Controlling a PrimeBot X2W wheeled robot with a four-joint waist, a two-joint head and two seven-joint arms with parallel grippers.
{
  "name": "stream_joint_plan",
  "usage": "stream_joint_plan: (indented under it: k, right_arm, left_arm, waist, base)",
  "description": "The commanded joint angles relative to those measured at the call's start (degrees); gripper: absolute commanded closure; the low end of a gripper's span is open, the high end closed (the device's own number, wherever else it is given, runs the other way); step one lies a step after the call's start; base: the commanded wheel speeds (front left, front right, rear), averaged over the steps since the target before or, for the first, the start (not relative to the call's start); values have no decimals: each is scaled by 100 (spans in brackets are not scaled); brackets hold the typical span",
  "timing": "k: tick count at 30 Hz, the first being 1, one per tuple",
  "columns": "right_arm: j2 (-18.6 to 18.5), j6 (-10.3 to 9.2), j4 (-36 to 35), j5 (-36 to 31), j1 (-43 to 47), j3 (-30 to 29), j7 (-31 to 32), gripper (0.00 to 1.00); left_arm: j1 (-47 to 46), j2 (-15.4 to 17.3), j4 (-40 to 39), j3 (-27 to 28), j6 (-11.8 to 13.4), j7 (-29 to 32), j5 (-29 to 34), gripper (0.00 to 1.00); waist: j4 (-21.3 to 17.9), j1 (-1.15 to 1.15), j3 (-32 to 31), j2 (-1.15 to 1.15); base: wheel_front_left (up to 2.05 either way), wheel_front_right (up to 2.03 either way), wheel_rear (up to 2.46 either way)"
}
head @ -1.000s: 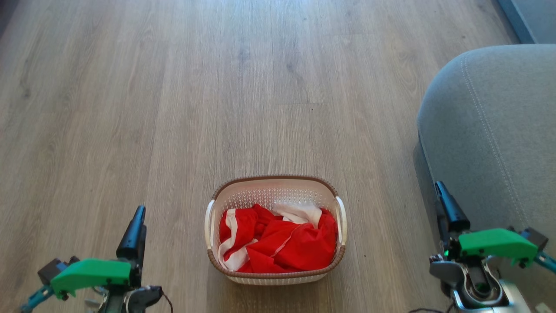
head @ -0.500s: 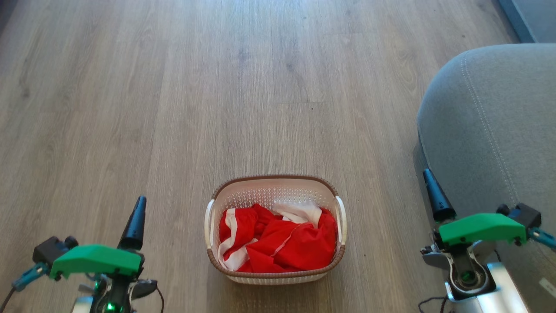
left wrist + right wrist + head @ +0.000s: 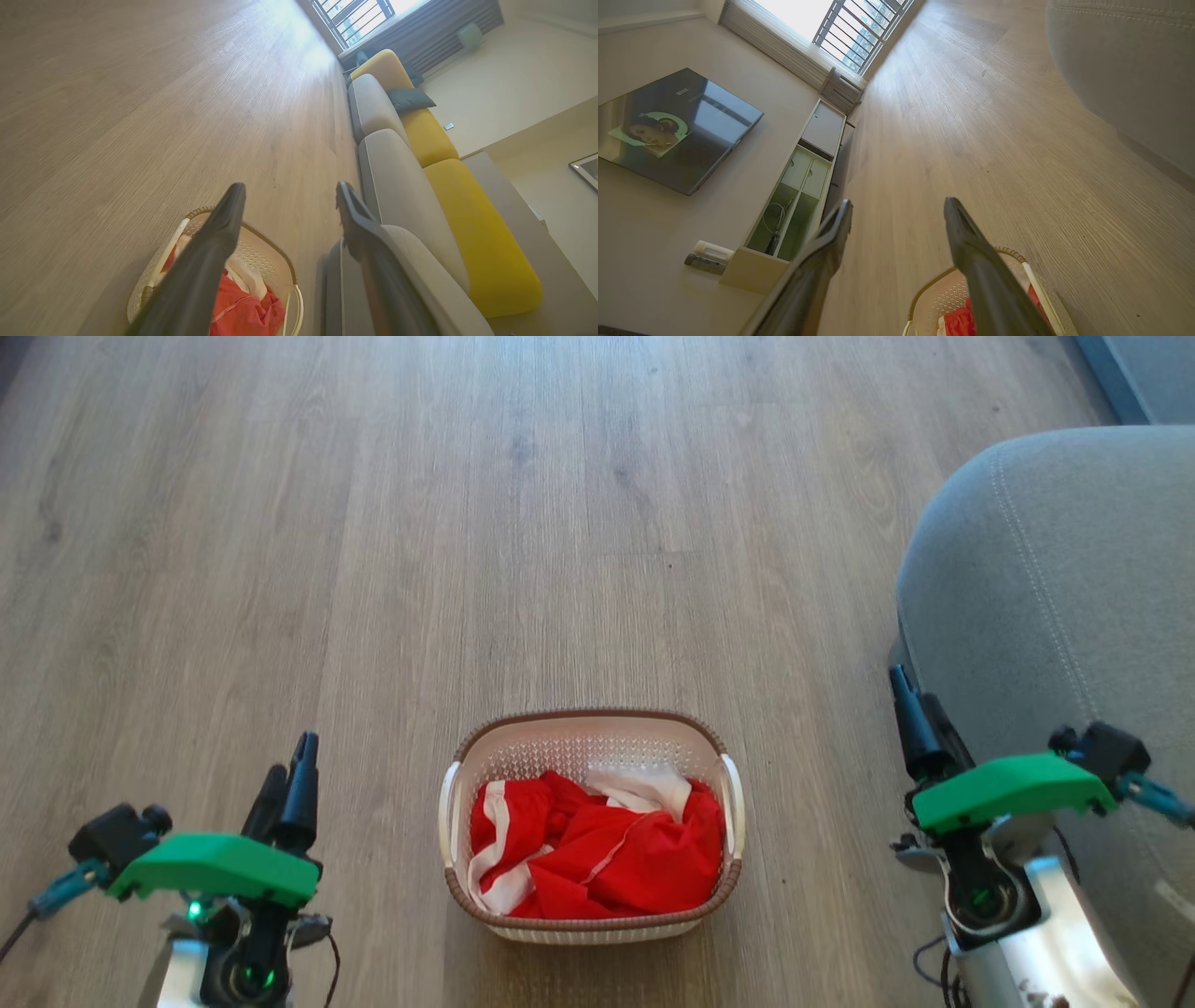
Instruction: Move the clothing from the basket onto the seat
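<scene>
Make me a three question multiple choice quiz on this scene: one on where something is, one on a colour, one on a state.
1. Where is the seat relative to the basket?
A. to the robot's right
B. to the robot's left
C. beneath it
2. What main colour is the clothing?
A. blue
B. red
C. green
3. How do both arms' jaws stand?
A. shut on the clothing
B. shut on a basket handle
C. open and empty
Answers:
1 A: the head view shows the seat right of the basket.
2 B: red fabric with white panels lies in the basket.
3 C: each wrist view shows them spread, nothing between.
</scene>
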Motion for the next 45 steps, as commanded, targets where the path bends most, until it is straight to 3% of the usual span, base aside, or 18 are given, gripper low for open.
stream_joint_plan:
  k: [1,28,45]
  right_arm:
    - [-46,2,-134,-198,-397,103,-79,0]
    - [-58,2,191,-1918,-1001,465,-518,0]
    - [-66,2,460,-3184,-1329,341,-805,0]
  left_arm:
    - [-386,159,-141,55,-26,-87,188,0]
    - [-862,342,80,-42,-39,-522,1870,0]
    - [-1129,424,268,7,-48,-807,3012,0]
  waist:
    - [0,0,7,0]
    - [-3,0,35,0]
    - [-29,0,56,0]
  base:
    - [0,0,0]
    - [0,0,0]
    - [0,0,0]
